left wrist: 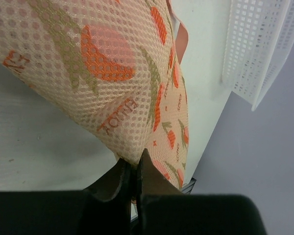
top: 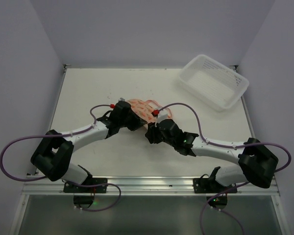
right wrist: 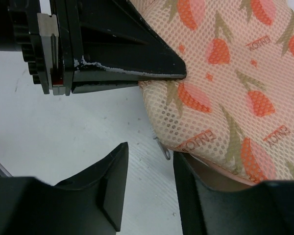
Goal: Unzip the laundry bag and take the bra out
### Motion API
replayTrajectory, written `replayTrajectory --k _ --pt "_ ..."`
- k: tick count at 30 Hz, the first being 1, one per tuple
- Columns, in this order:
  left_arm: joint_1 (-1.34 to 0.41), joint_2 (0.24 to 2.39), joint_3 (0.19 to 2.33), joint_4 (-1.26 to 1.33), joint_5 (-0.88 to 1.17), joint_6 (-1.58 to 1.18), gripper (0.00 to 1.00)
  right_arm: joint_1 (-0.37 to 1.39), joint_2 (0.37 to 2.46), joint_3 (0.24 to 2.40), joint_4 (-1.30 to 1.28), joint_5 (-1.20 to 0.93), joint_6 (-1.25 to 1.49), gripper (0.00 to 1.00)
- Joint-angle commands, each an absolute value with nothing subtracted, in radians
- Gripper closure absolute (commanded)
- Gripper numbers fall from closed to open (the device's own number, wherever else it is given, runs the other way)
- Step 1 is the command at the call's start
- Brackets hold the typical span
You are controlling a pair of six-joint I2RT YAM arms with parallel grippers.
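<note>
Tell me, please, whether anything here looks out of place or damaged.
Only the white basket: it sits skewed at the table's far right corner, one corner apparently past the edge. The laundry bag looks undamaged.

Back wall (top: 152, 29): plain pale lavender-grey, filling the top of the overhead frame.
Left wall (top: 19, 73): same colour, slanting in along the left edge.
Right wall (top: 279, 54): same colour, along the right edge; the three walls box the table in.
Table (top: 98, 88): cream-white matte top at centre frame, with faint scuffs.
Far edge trim (top: 137, 68): thin dark strip where the top meets the back wall.
Rail (top: 152, 183): silver metal, crossing the lower frame.
Bottom strip (top: 147, 215): glossy grey-green surface; floor or panel, cannot tell.
Light: soft, even, with faint shadows.
</note>
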State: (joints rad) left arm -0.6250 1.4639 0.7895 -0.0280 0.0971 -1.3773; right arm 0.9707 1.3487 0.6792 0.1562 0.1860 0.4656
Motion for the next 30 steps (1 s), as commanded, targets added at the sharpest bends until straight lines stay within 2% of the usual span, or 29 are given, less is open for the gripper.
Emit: replayTrajectory --k 1,9,14,23,30 --pt "-0.635 1.427 0.828 -0.044 0.118 -1.396 1.00 0.974 1.361 0.745 0.221 0.241 0.442 0.58" --pt "-0.635 1.424 0.828 -0.048 0.123 -1.382 1.00 0.973 1.374 0.744 0.198 0.284 0.446 0.78" --pt "-0.634 1.420 0.827 -0.060 0.118 -1.347 1.00 0.971 1.352 0.721 0.170 0.307 0.442 0.99" --pt "-0.552 1.439 0.825 -0.086 0.156 -1.157 1.00 0.945 1.186 0.586 0.043 0.330 0.494 1.00" --pt "-0.431 1.453 0.828 -0.115 0.255 -0.895 1.00 0.887 1.051 0.569 -0.219 0.324 0.595 1.00"
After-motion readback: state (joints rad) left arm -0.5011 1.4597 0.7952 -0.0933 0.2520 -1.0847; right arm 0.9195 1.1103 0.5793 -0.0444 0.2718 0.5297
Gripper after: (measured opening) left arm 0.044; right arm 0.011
